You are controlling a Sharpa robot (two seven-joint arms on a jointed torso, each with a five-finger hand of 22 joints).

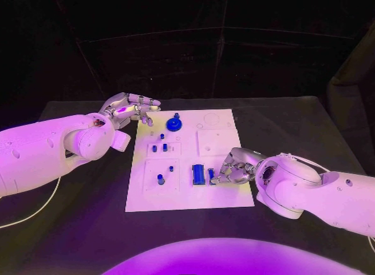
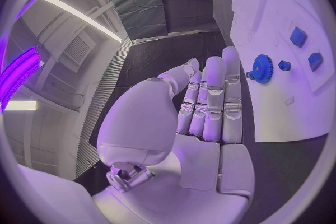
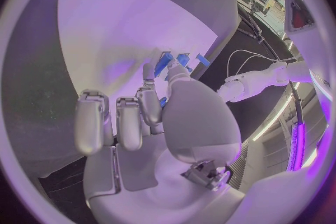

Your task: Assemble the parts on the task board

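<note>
The white task board (image 1: 220, 195) lies mid-table. A blue gear (image 1: 173, 123) (image 2: 262, 69) stands near its far edge, with small blue pegs (image 1: 159, 148) just nearer than it. A longer blue block (image 1: 198, 174) sits in the near half. My right hand (image 1: 234, 166) rests over the board's near right part; its thumb and a finger pinch a small blue part (image 1: 211, 173) (image 3: 164, 63) beside the block. My left hand (image 1: 129, 107) (image 2: 210, 106) hovers at the board's far left corner, left of the gear, fingers stretched out and holding nothing.
More small blue parts (image 1: 161, 179) stand in the board's near left section. A square plate lies in the board's far right part. The black table (image 1: 295, 126) stretches round the board, and a white cable (image 1: 26, 220) trails at the near left.
</note>
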